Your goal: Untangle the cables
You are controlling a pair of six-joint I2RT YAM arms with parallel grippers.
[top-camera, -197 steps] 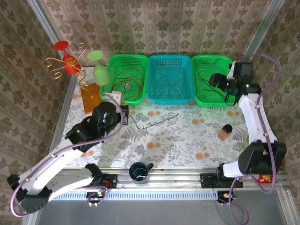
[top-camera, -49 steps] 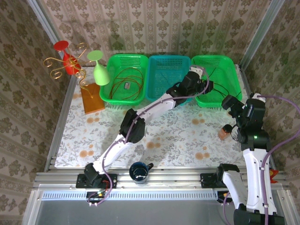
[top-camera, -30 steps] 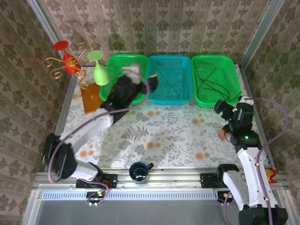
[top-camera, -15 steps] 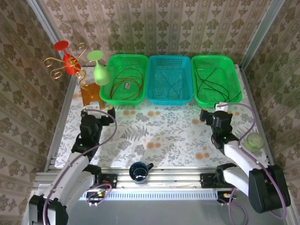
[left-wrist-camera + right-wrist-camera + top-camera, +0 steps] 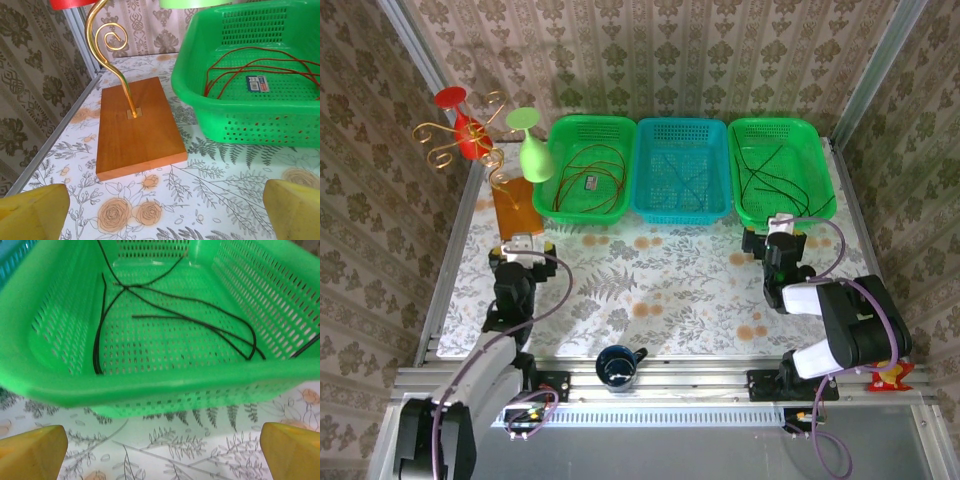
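Both pincers are now low over the desk just in front of the baskets, and the loose black strand that lay on the desk some seconds ago is gone from it.

Left pincer: jaws spread wide, empty, facing the wooden stand and the left green basket, where the red-brown cables lie in open loops. Teal basket: thin blue cables. Right green basket: the black cables. Right pincer: jaws equally wide, empty, facing that basket.

With the colours apart and both pincers empty, the sorting appears finished or nearly so.

Obscured: the left wrist view cuts the red-brown loops at its right edge. The teal basket's cables are faint against the mesh. In the right wrist view the black cables meet at one point near the far wall, and whether they are knotted or merely crossing cannot be told. A further dark line is cut off at that frame's right edge.
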